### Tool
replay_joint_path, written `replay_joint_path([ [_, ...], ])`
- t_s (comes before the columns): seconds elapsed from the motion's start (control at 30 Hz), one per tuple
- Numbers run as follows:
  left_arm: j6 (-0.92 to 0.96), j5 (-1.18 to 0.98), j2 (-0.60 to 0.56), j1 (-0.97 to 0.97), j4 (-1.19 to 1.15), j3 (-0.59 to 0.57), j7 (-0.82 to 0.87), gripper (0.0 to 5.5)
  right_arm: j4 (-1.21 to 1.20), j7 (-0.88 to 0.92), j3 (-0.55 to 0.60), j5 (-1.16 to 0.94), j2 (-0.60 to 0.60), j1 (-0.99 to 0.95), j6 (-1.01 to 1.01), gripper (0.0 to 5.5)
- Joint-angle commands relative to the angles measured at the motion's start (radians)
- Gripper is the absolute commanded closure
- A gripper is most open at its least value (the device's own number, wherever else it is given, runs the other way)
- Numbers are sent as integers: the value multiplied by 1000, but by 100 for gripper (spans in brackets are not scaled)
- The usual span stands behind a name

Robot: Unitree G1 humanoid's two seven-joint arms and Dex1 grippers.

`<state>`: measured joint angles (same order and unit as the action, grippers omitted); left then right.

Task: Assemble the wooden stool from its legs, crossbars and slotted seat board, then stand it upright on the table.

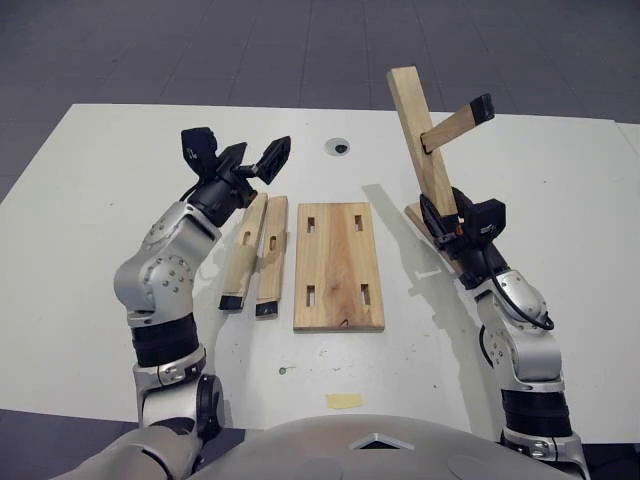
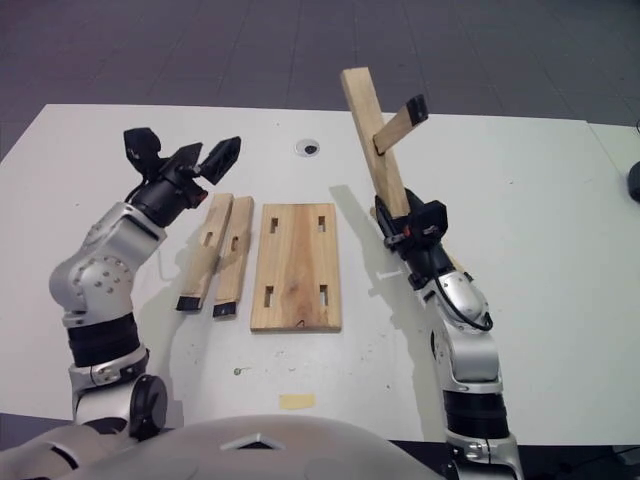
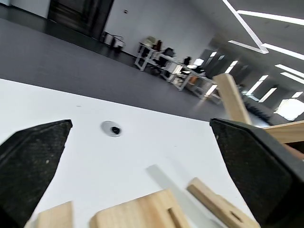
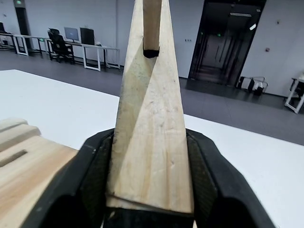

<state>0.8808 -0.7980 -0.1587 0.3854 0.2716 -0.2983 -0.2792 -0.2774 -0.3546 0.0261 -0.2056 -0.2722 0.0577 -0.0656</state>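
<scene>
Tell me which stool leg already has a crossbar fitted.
The leg raised off the table in the right pincer: a crossbar sticks out of its slot. The two legs lying flat left of the seat board have empty slots.

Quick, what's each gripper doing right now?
Left gripper: open, holding nothing.
Right gripper: shut on the wooden leg with a crossbar stuck in it.

Pale bare-wood seat board (image 1: 339,266), matt white table (image 1: 120,180)
</scene>
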Motion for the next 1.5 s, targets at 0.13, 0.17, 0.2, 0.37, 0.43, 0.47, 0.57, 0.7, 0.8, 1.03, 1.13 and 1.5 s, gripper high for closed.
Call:
replay_joint_path([
  [0.13, 171, -446, 59, 87, -15, -90, 149, 10, -1, -82, -63, 15, -4, -15, 94, 345],
  [0.17, 163, -479, 79, 89, -28, -93, 200, 10, -8, -95, -76, 18, -6, -13, 102, 345],
  [0.2, 156, -509, 95, 92, -44, -95, 246, 10, -14, -106, -88, 23, -9, -12, 110, 345],
  [0.37, 135, -611, 121, 95, -88, -73, 415, 10, -43, -143, -137, 30, -9, -31, 125, 345],
  [0.43, 115, -634, 116, 109, -105, -71, 455, 10, -48, -152, -153, 33, -8, -33, 123, 345],
  [0.47, 106, -651, 112, 117, -109, -73, 466, 10, -48, -159, -160, 32, -10, -31, 123, 345],
  [0.57, 84, -686, 94, 145, -127, -76, 498, 10, -49, -182, -175, 12, -12, -24, 119, 345],
  [0.7, 75, -740, 65, 161, -142, -67, 529, 57, -53, -201, -182, 0, -14, -18, 117, 345],
  [0.8, 90, -778, 41, 147, -127, -45, 530, 98, -54, -202, -183, 0, -13, -17, 112, 345],
  [1.03, 71, -773, 5, 122, -141, -4, 515, 209, -57, -191, -179, -3, -10, -19, 103, 345],
  [1.13, 51, -752, 1, 126, -145, 6, 493, 259, -56, -192, -172, -12, -11, -22, 96, 345],
  [1.5, -6, -756, 14, 146, -145, 29, 478, 433, -38, -191, -169, -15, -16, -25, 87, 345],
])
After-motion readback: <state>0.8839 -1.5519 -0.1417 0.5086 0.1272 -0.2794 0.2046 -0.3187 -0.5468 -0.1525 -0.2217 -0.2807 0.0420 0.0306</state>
